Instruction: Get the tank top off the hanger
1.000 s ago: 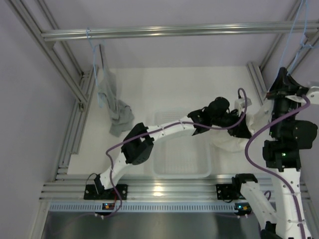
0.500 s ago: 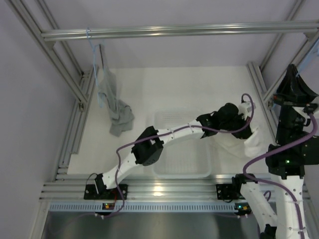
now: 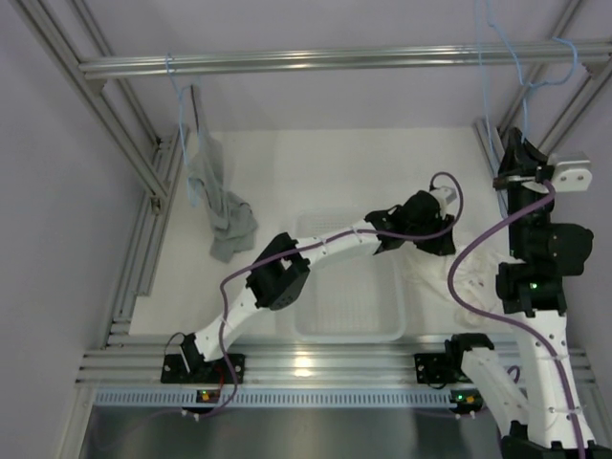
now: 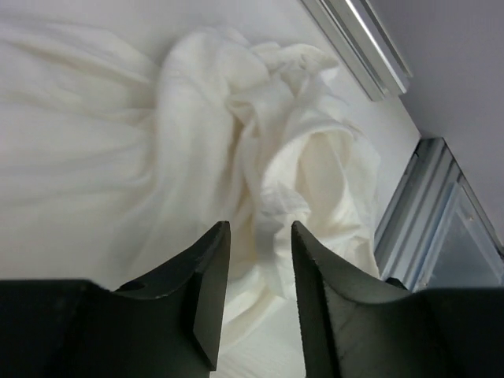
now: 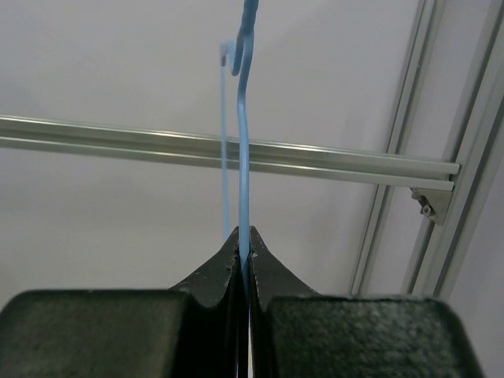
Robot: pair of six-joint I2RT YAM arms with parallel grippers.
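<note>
The white tank top (image 4: pixel 260 150) lies crumpled on the table, off the hanger. In the top view it is a pale heap (image 3: pixel 478 279) right of the basket. My left gripper (image 4: pixel 258 236) is open and empty just above it, with the jaws apart over the fabric. It also shows in the top view (image 3: pixel 432 228). My right gripper (image 5: pixel 244 238) is shut on the thin blue wire hanger (image 5: pixel 243 150) and holds it high and bare. In the top view the right gripper (image 3: pixel 513 145) is raised at the right, with the hanger (image 3: pixel 483 86) above it.
A smaller grey garment (image 3: pixel 212 191) hangs on another blue hanger (image 3: pixel 176 86) at the left frame post. A white mesh basket (image 3: pixel 316 330) stands at the table's front middle. Aluminium frame rails (image 3: pixel 335 59) run overhead and along both sides (image 4: pixel 354 39).
My left gripper has let go of the tank top and drawn back left. The tank top has dropped onto the table. My right arm has kept the bare hanger up.
</note>
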